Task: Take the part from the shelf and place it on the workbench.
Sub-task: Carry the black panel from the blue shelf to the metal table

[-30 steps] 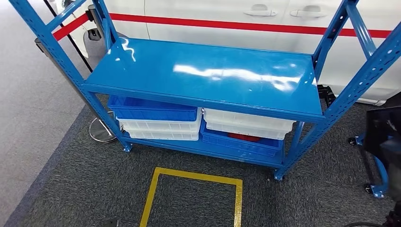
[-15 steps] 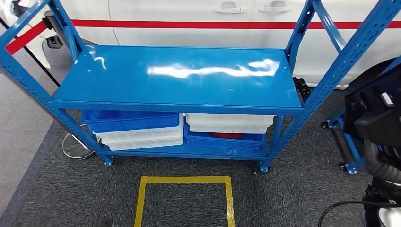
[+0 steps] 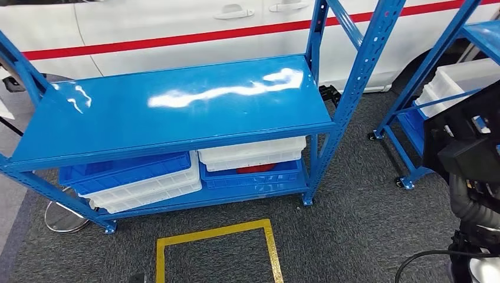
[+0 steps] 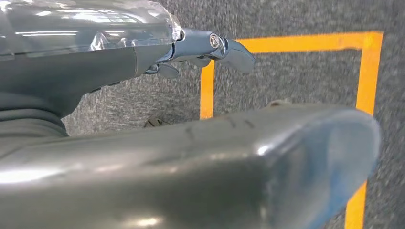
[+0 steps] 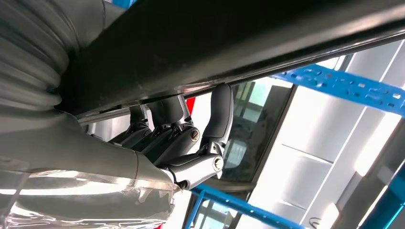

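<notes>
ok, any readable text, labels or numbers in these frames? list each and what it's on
None readable.
Shelf: plain blue, no label showing.
Bins on the lower level: no legible markings; the front of the blue bin has faint raised marks, too blurred to read.
Car behind: a red stripe, no lettering.
Yellow floor square: tape outline, no text.
Wrist views: no text by either hand's fingers.

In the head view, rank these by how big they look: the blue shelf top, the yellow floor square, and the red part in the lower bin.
Largest to smallest as they appear:
1. Blue shelf top, by far the widest.
2. Yellow floor square, though its near side is cut off by the picture's edge.
3. Red part, only a sliver showing under the white bin.
</notes>
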`<action>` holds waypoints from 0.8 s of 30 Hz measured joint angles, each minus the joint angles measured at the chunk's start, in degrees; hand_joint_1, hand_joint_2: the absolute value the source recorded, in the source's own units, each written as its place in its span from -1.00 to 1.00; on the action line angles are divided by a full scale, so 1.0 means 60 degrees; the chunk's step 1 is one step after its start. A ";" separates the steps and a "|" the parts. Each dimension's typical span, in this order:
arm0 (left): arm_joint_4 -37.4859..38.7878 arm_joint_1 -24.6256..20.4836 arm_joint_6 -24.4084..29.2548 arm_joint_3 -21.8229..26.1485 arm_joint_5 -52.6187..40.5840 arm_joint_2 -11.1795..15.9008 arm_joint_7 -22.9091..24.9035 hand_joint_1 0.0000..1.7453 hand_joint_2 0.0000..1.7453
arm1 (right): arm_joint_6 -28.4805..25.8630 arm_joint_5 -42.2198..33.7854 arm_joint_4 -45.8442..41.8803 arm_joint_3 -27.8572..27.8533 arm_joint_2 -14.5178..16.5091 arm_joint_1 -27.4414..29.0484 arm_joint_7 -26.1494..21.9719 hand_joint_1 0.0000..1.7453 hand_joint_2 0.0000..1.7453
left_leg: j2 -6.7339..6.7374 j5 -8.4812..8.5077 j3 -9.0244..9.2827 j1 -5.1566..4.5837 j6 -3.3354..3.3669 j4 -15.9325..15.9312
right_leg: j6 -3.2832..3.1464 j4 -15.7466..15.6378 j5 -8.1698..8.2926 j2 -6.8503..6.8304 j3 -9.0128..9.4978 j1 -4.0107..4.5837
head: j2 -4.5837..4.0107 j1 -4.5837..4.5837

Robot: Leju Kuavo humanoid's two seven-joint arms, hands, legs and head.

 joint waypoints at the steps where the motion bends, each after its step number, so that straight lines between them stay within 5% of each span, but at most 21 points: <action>1: 0.0000 0.0009 -0.0005 0.0000 0.0000 0.0002 0.0026 -1.00 -1.00 | 0.0006 -0.0015 0.0000 0.0000 0.0004 0.0020 0.0005 1.00 1.00 | -0.0014 -0.0143 -0.0285 0.0010 -0.0019 0.0533 | -0.0002 0.0003 -0.0001 0.0124 0.0002 0.0001 | 0.0000 0.0001; 3: 0.0000 0.0026 -0.0006 0.0000 0.0002 0.0007 0.0069 -1.00 -1.00 | 0.0026 -0.0044 0.0000 0.0000 0.0005 0.0055 0.0018 1.00 1.00 | -0.0036 0.0168 -0.0389 0.0023 -0.0014 0.0552 | 0.0003 0.0009 -0.0002 0.0390 0.0023 -0.0001 | 0.0001 0.0001; 4: 0.0000 0.0029 -0.0006 0.0000 0.0002 0.0010 0.0084 -1.00 -1.00 | 0.0035 -0.0055 0.0000 0.0000 0.0005 0.0064 0.0021 1.00 1.00 | -0.0095 0.0560 -0.0185 0.0031 0.0008 0.0019 | 0.0013 0.0011 -0.0006 0.0529 0.0045 -0.0005 | 0.0001 0.0001; 6: 0.0001 0.0041 -0.0006 0.0000 0.0001 0.0025 0.0100 -1.00 -1.00 | 0.0046 -0.0077 0.0000 -0.0002 0.0007 0.0062 0.0019 1.00 1.00 | -0.0580 0.1227 0.0358 0.0073 0.0075 -0.1311 | 0.0075 0.0027 -0.0008 0.0781 0.0060 -0.0011 | 0.0001 0.0001; 8: 0.0003 0.0042 -0.0006 0.0000 -0.0001 0.0037 0.0116 -1.00 -1.00 | 0.0052 -0.0091 0.0000 -0.0003 0.0014 0.0049 0.0026 1.00 1.00 | -0.0980 0.1405 0.0613 0.0080 0.0125 -0.1941 | 0.0211 0.0031 0.0035 0.1022 -0.0015 -0.0046 | 0.0002 -0.0001; 10: 0.0004 0.0013 -0.0007 0.0002 0.0001 0.0042 0.0151 -1.00 -1.00 | 0.0053 -0.0091 0.0000 -0.0005 0.0015 0.0039 0.0045 1.00 1.00 | -0.0852 0.1423 0.0641 0.0059 0.0204 -0.2019 | 0.0379 -0.0012 0.0116 0.1274 -0.0093 -0.0095 | 0.0001 0.0000; 11: 0.0004 -0.0002 -0.0011 0.0004 0.0002 0.0046 0.0173 -1.00 -1.00 | 0.0051 -0.0089 0.0001 -0.0010 0.0011 0.0036 0.0050 1.00 1.00 | -0.0726 0.1463 0.0665 0.0065 0.0274 -0.2079 | 0.0438 0.0004 0.0109 0.1230 -0.0119 -0.0098 | 0.0001 0.0003; 13: 0.0004 -0.0006 -0.0039 0.0009 0.0002 0.0053 0.0208 -1.00 -1.00 | 0.0041 -0.0088 0.0005 -0.0024 -0.0014 -0.0043 0.0065 1.00 1.00 | -0.0439 0.1546 0.0709 0.0087 0.0418 -0.2210 | 0.0509 0.0495 -0.0202 0.0704 -0.0359 -0.0056 | 0.0001 0.0008; 15: 0.0004 0.0009 -0.0112 0.0012 0.0000 0.0056 0.0213 -1.00 -1.00 | 0.0030 -0.0095 0.0014 -0.0030 -0.0028 -0.0083 0.0077 1.00 1.00 | -0.0166 0.1563 0.0712 0.0040 0.0485 -0.2244 | 0.0538 0.1693 -0.0817 0.0088 -0.0910 -0.0030 | 0.0001 0.0012; 17: 0.0004 0.0024 -0.0201 0.0015 0.0004 0.0057 0.0212 -1.00 -1.00 | 0.0025 -0.0100 0.0022 -0.0029 -0.0026 0.0008 0.0082 1.00 1.00 | 0.0100 0.1549 0.0708 -0.0005 0.0502 -0.2240 | 0.0559 0.2568 -0.1096 -0.0063 -0.1289 -0.0035 | 0.0001 0.0011; 18: 0.0004 0.0025 -0.0240 0.0018 0.0005 0.0057 0.0212 -1.00 -1.00 | 0.0025 -0.0101 0.0024 -0.0029 -0.0026 0.0062 0.0081 1.00 1.00 | 0.0231 0.1539 0.0711 -0.0022 0.0506 -0.2237 | 0.0552 0.2513 -0.0987 -0.0091 -0.1232 -0.0032 | 0.0002 0.0012; 21: 0.0004 0.0011 -0.0304 0.0021 0.0005 0.0055 0.0210 -1.00 -1.00 | 0.0021 -0.0104 0.0010 -0.0034 -0.0026 0.0117 0.0061 1.00 1.00 | 0.0583 0.1477 0.0753 -0.0093 0.0459 -0.2212 | 0.0401 0.0669 -0.0231 -0.0561 -0.0187 0.0063 | 0.0001 0.0012; 23: 0.0004 0.0001 -0.0315 0.0024 0.0005 0.0057 0.0207 -1.00 -1.00 | 0.0013 -0.0107 -0.0002 -0.0038 -0.0023 0.0117 0.0045 1.00 1.00 | 0.0766 0.1419 0.0783 -0.0144 0.0380 -0.2184 | 0.0250 -0.0038 -0.0079 -0.0829 0.0181 0.0166 | 0.0001 0.0011; 24: 0.0004 -0.0004 -0.0323 0.0025 0.0007 0.0059 0.0207 -1.00 -1.00 | 0.0005 -0.0107 -0.0004 -0.0043 -0.0021 0.0119 0.0038 1.00 1.00 | 0.0859 0.1396 0.0800 -0.0160 0.0338 -0.2184 | 0.0194 -0.0061 -0.0088 -0.0783 0.0170 0.0195 | 0.0001 0.0011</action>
